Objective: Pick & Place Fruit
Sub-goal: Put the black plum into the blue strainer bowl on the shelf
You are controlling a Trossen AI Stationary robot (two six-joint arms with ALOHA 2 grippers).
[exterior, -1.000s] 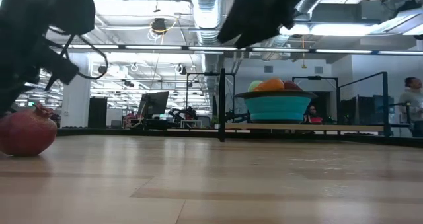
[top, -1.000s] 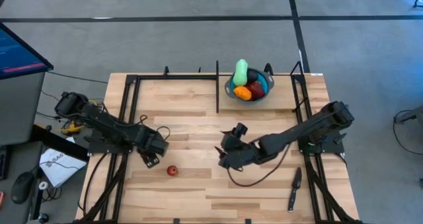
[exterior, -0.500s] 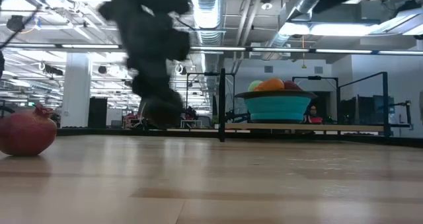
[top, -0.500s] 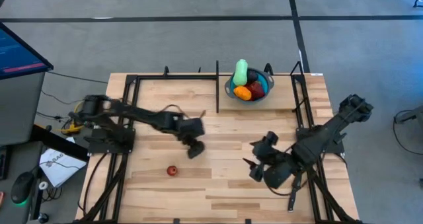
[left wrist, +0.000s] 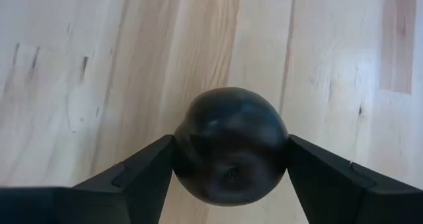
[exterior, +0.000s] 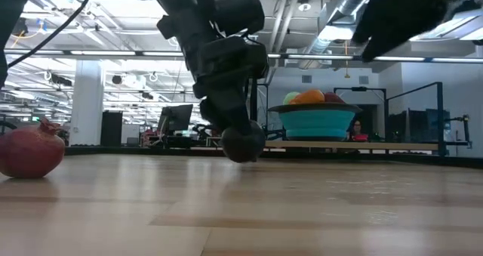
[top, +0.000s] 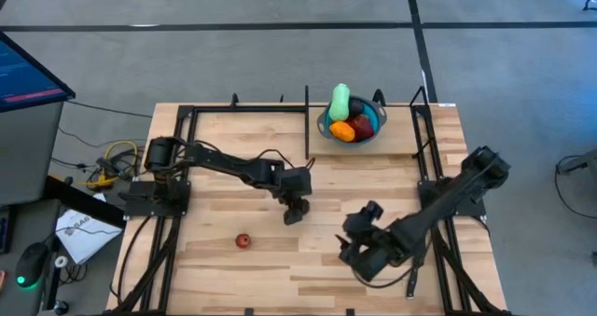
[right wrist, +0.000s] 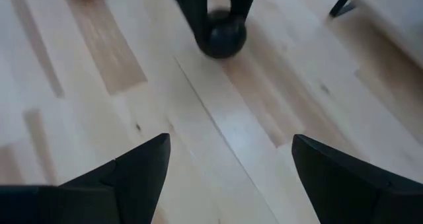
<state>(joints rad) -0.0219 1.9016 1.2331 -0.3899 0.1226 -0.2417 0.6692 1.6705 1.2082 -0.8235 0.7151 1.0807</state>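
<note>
A dark purple round fruit (left wrist: 230, 145) sits between the fingers of my left gripper (top: 293, 213), low over the middle of the table. It also shows in the low view (exterior: 243, 143) and in the right wrist view (right wrist: 221, 36). My right gripper (top: 359, 251) hangs open over bare wood to the near right of it, with nothing between its fingers (right wrist: 132, 174). A small red fruit (top: 242, 240) rests on the table at the near left. Several more fruits lie in the blue bowl (top: 373, 132) at the far edge. My left gripper pinches the dark purple fruit by its two opposite sides (left wrist: 182, 148), one finger on each. The fingers slant down at it from the table's left. The fruit hangs at their free ends (exterior: 226, 128), close to the wood; whether it touches the table I cannot tell.
A black knife (top: 409, 286) lies near the right front corner, partly under my right arm. Black frame rails (top: 307, 120) stand along the table's sides and beside the bowl. Bare wood lies between the two grippers and along the near edge.
My left gripper has swept from the left side, near the small red fruit, toward the table's middle and turned about its wrist. My right gripper has drawn back from the middle toward the near right. The small red fruit has stayed put.
</note>
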